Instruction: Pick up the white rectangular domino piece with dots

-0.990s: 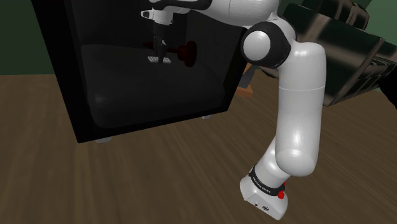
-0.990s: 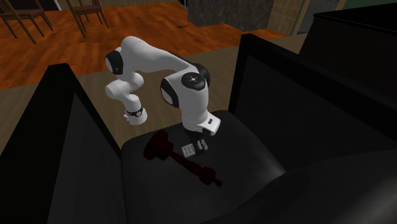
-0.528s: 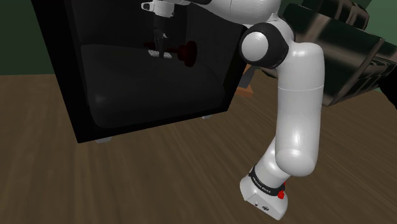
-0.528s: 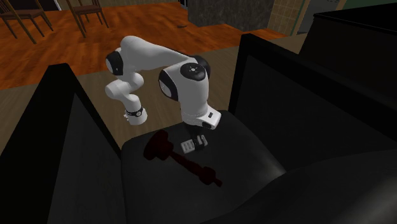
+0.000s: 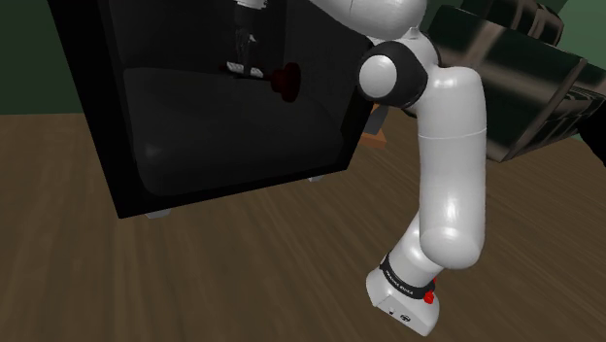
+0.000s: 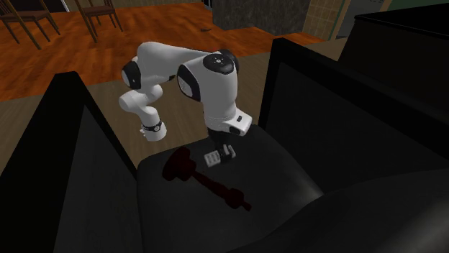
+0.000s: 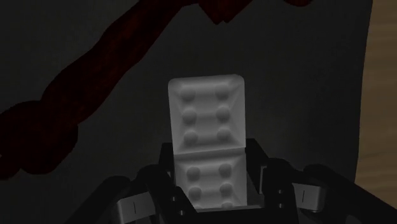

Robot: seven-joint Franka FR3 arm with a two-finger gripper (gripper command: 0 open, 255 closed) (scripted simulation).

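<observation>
The pale grey domino piece (image 7: 207,121), with raised dots in two halves, is clasped at its near end between my black fingers (image 7: 167,167). My gripper (image 7: 212,181) is shut on it. In the second exterior view the domino (image 6: 213,158) hangs under the gripper (image 6: 220,153), a little above the black seat (image 6: 280,172). From the shoulder view the gripper (image 5: 243,58) and the domino (image 5: 236,66) appear high up in the picture, just over the seat (image 5: 223,126).
A dark red dumbbell-shaped object (image 6: 205,180) lies on the seat just beside the domino, also seen from the wrist (image 7: 95,70) and the shoulder (image 5: 285,80). Tall black armrests (image 6: 86,158) wall the seat on both sides. Wooden floor (image 5: 243,272) surrounds the furniture.
The gripper has risen from the seat with the domino held between its fingers. The arm's wrist has lifted with it. The dark red object has stayed put.
</observation>
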